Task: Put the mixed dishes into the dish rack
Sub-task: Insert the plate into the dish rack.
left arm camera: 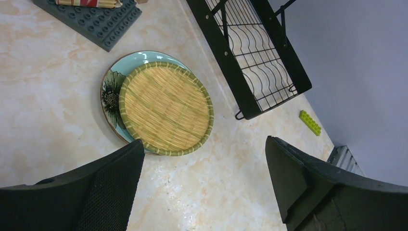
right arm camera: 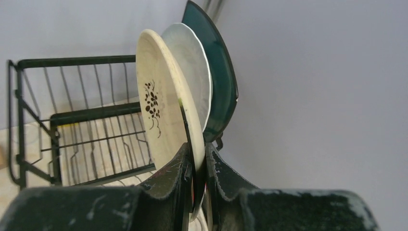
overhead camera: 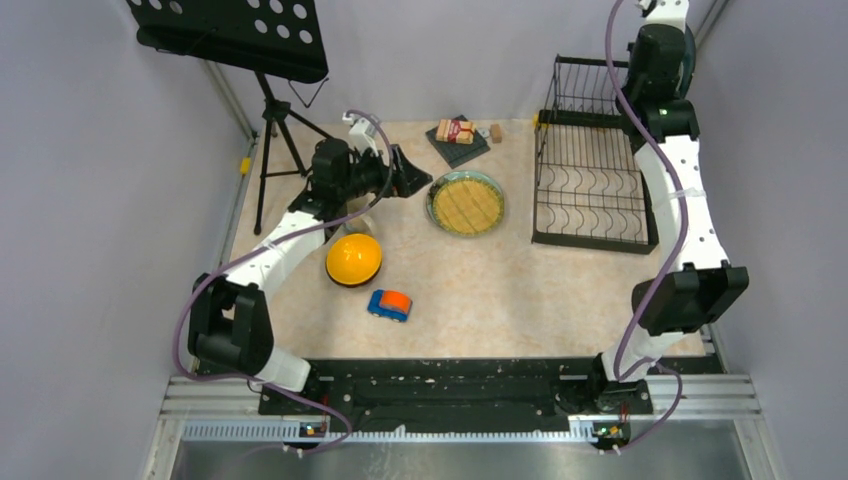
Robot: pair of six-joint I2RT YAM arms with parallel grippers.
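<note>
I've got the dish rack (overhead camera: pixel 592 190) at the far right of the surface (overhead camera: pixel 520 290), and the music stand (overhead camera: pixel 235 35) off its far left corner. Between them at the back, a packet (overhead camera: pixel 455 130) lies on a mat (overhead camera: pixel 470 152). Just in front of that, 1 woven tray (overhead camera: pixel 467 204) sits on a round plate (left arm camera: pixel 111 84). Left of those and nearer me is the upright bowl (overhead camera: pixel 353 259), with the toy car (overhead camera: pixel 389 304) just before it, to its right. My left tool (overhead camera: pixel 412 182) hangs just left of the tray. By the rack's far right side, 3 plates stand on edge, 1 behind another: front plate (right arm camera: pixel 161 110), middle plate (right arm camera: pixel 195 72), back plate (right arm camera: pixel 220 82). My right tool (right arm camera: pixel 196 166) pinches the front plate's rim.

No legible text or labels
</note>
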